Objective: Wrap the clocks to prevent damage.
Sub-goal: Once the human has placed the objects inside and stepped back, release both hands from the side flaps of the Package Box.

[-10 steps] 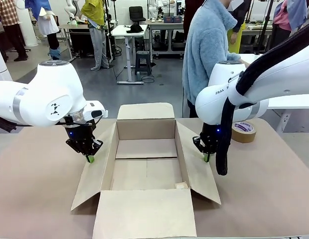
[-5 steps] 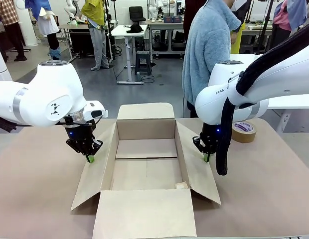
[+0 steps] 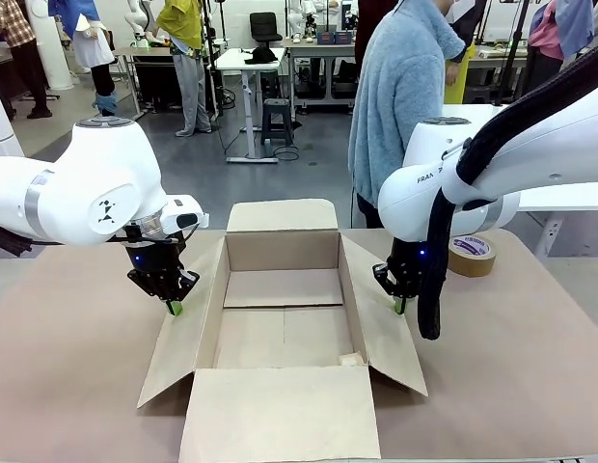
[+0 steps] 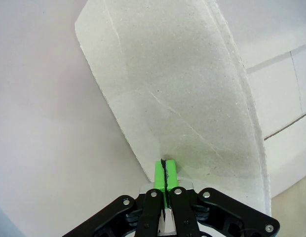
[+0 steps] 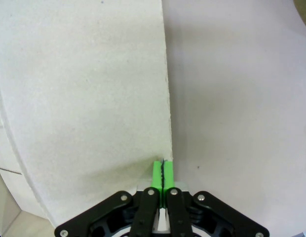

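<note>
Arms haven't budged since a second ago; only the person point(image 3: 400, 96) behind the box point(image 3: 282, 251) shifts. My left end effector point(image 3: 174, 309) and right end effector point(image 3: 399, 307) are pinched shut, empty, tips at the box's side flaps point(image 3: 183, 342). Press down and I reckon it skids on the smooth worktop point(image 3: 77, 367). Can't tell where the clocks are. Busy lab beyond the box.

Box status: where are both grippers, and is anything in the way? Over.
Left gripper shut, tip at left flap of box. Right gripper shut, at right flap. Box open, flaps spread. Tape roll sits right, clear.
</note>
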`<action>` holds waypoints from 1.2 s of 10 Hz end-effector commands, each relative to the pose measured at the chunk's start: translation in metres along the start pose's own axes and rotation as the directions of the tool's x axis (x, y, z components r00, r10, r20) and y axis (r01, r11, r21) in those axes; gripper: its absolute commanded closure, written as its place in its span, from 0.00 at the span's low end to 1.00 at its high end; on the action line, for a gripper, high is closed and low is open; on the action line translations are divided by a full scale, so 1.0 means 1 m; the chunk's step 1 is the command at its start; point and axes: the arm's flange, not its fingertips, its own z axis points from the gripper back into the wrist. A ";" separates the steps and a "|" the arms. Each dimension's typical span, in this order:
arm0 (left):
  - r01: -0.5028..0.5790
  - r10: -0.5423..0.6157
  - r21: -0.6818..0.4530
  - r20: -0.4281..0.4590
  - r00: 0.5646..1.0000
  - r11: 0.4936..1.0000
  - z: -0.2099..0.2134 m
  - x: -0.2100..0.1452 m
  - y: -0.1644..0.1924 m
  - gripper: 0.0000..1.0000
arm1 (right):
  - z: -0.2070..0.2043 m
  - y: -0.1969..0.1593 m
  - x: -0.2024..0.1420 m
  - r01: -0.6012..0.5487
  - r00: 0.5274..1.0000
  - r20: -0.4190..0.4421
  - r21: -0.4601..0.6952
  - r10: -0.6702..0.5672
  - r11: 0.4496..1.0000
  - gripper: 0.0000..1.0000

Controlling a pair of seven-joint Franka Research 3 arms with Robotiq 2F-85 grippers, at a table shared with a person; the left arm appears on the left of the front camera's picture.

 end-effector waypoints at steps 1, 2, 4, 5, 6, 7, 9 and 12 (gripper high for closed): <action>-0.006 0.006 0.006 -0.005 1.000 1.000 0.000 -0.001 0.000 1.00 | -0.001 0.000 -0.001 0.000 1.000 -0.005 -0.003 0.000 1.000 0.99; -0.006 0.006 0.006 -0.005 1.000 1.000 0.000 -0.001 0.000 1.00 | -0.001 0.000 -0.001 0.000 1.000 -0.005 -0.003 0.000 1.000 0.99; -0.006 0.006 0.006 -0.005 1.000 1.000 0.000 -0.001 0.000 1.00 | -0.001 0.000 -0.001 0.000 1.000 -0.005 -0.003 0.000 1.000 0.99; -0.006 0.006 0.006 -0.005 1.000 1.000 0.000 -0.001 0.000 1.00 | -0.001 0.000 -0.001 0.000 1.000 -0.005 -0.003 0.000 1.000 0.99; -0.006 0.006 0.006 -0.005 1.000 1.000 0.000 -0.001 0.000 1.00 | -0.001 0.000 -0.001 0.000 1.000 -0.005 -0.003 0.000 1.000 0.99; -0.006 0.006 0.006 -0.005 1.000 1.000 0.000 -0.001 0.000 1.00 | -0.001 0.000 -0.001 0.000 1.000 -0.005 -0.003 0.000 1.000 0.99; -0.006 0.006 0.006 -0.005 1.000 1.000 0.000 -0.001 0.000 1.00 | -0.001 0.000 -0.001 0.000 1.000 -0.005 -0.003 0.000 1.000 0.99; -0.006 0.006 0.006 -0.005 1.000 1.000 0.000 -0.001 0.000 1.00 | -0.001 0.000 -0.001 0.000 1.000 -0.005 -0.003 0.000 1.000 0.99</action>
